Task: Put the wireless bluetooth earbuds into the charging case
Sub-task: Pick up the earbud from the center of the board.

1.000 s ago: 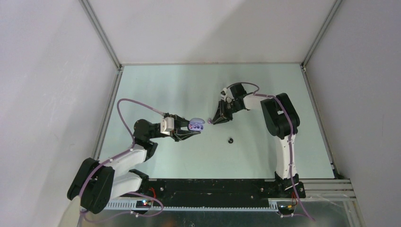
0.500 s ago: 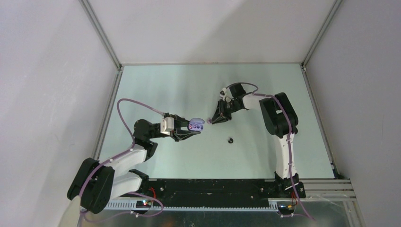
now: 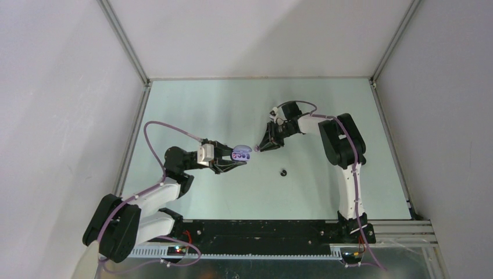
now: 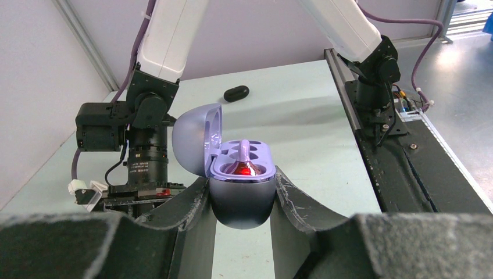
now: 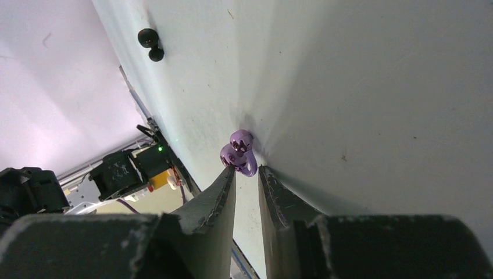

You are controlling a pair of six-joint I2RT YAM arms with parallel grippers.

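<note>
Right arm barely budged, wrist crept back a hair. Left gripper [image 4: 239, 179] hugged open case [image 4: 243, 204], seated bud [image 4: 245, 158] apparently inside. Right gripper [image 5: 247, 171] narrow, nipped purple bud [image 5: 238, 152] near case. Black bud [image 5: 150, 44] on table [image 5: 378, 87], untouched.

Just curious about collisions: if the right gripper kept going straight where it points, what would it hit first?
Probably the table, just beyond the purple earbud at the tips of the right gripper. Shadows converge there, so it looks very close.
</note>
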